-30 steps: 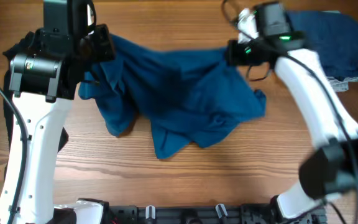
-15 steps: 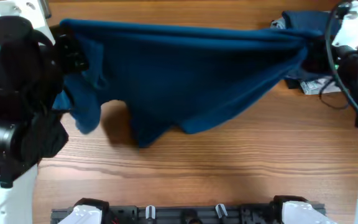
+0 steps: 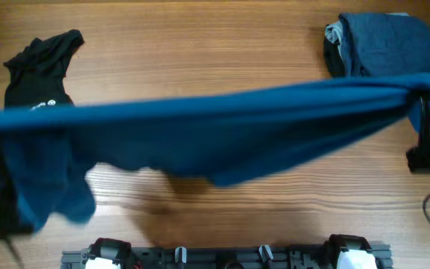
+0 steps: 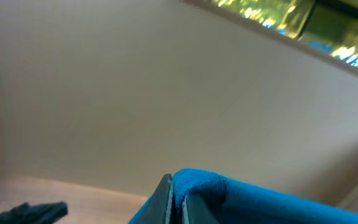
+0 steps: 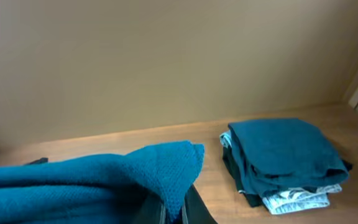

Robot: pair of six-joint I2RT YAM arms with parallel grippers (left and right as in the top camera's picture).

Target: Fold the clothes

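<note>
A blue garment (image 3: 222,131) hangs stretched across the whole overhead view, lifted high above the table. My left gripper (image 4: 178,202) is shut on its left corner (image 4: 197,183); the arm itself is barely seen at the left edge. My right gripper (image 5: 174,208) is shut on the other corner (image 5: 166,168), near the right edge (image 3: 424,119). The cloth sags in the middle and a loose part droops at the lower left (image 3: 51,194). A black garment (image 3: 39,71) lies crumpled at the back left.
A stack of folded clothes (image 3: 383,45) sits at the back right, also seen in the right wrist view as folded clothes (image 5: 284,158). The wooden table (image 3: 200,45) shows behind and below the cloth. The robot bases (image 3: 222,254) line the front edge.
Both arms have raised the blue garment and pulled it wider apart. It now spans the frame edge to edge, closer to the camera, and the black garment is uncovered.
</note>
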